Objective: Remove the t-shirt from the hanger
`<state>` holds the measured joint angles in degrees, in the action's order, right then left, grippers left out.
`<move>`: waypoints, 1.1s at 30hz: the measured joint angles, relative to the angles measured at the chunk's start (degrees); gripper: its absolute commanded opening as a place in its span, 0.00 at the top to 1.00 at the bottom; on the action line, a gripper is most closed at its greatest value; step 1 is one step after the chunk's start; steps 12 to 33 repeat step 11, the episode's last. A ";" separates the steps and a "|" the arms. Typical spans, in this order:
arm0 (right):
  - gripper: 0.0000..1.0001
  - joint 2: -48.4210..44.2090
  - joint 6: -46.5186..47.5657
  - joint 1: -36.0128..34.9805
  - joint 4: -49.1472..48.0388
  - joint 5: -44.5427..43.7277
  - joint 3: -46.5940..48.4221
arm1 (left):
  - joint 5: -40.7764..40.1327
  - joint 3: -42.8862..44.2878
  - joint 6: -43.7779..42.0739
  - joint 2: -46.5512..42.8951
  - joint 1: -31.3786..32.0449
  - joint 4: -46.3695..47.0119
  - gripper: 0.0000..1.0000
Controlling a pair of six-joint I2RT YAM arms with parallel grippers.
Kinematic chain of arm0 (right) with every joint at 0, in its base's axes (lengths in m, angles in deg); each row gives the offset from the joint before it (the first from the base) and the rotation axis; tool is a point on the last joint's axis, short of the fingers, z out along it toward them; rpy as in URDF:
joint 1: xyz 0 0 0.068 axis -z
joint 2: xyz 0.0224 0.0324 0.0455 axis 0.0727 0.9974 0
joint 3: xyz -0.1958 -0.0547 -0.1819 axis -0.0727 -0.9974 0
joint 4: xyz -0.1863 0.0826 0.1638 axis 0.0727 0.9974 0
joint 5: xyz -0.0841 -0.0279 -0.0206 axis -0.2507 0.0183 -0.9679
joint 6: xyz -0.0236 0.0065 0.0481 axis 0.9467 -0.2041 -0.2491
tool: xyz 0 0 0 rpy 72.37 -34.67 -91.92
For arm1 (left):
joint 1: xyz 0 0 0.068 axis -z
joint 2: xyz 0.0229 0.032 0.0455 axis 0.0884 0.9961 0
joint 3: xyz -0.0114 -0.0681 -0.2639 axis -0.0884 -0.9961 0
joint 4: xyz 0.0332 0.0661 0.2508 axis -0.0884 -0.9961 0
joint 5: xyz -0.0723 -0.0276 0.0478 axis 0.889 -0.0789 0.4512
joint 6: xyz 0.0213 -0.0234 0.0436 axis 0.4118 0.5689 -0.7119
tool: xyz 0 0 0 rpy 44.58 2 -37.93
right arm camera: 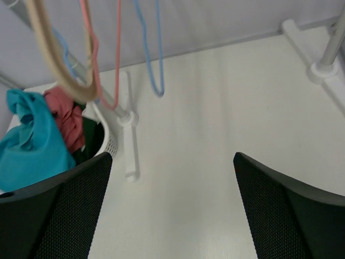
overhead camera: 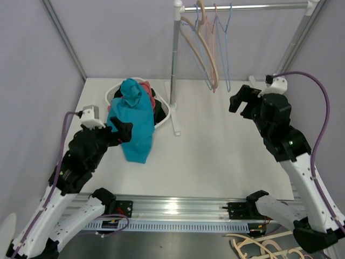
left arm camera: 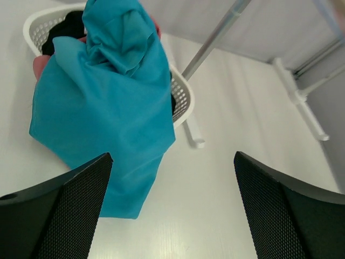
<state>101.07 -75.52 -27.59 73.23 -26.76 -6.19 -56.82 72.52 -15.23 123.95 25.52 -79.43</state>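
While teal t-shirt (overhead camera: 133, 116) drapes from basket (overhead camera: 115, 93) onto surface (overhead camera: 226, 156), long axis points at left claw (overhead camera: 122, 131), just beside; both claws apart, empty; right claw (overhead camera: 241, 100) well off, near hangers (overhead camera: 207, 51).

White basket (left arm camera: 182, 100) mostly under teal t-shirt (left arm camera: 102, 108); hangers (right arm camera: 51, 59) cropped at top edge

Left arm (overhead camera: 75, 162) and right arm (overhead camera: 280, 129) share white links, black wrists, purple cables (overhead camera: 325, 108).

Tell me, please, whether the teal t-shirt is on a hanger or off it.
Off: the teal t-shirt lies crumpled over the white mesh basket; the hangers hang bare.
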 measured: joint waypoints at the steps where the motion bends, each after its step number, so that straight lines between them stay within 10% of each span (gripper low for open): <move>1: 0.00 -2.25 -0.66 -1.03 -0.11 0.00 -1.60 | 0.57 -0.31 0.00 -1.86 0.00 -0.11 0.00; 10: 0.00 -16.09 -5.14 -5.38 2.43 1.75 -18.27 | 3.28 -3.06 0.50 -10.12 0.04 -1.22 0.01; 33: 0.01 -16.09 -5.18 -5.40 2.69 1.77 -18.67 | 3.48 -3.69 0.57 -10.12 0.04 -1.68 0.01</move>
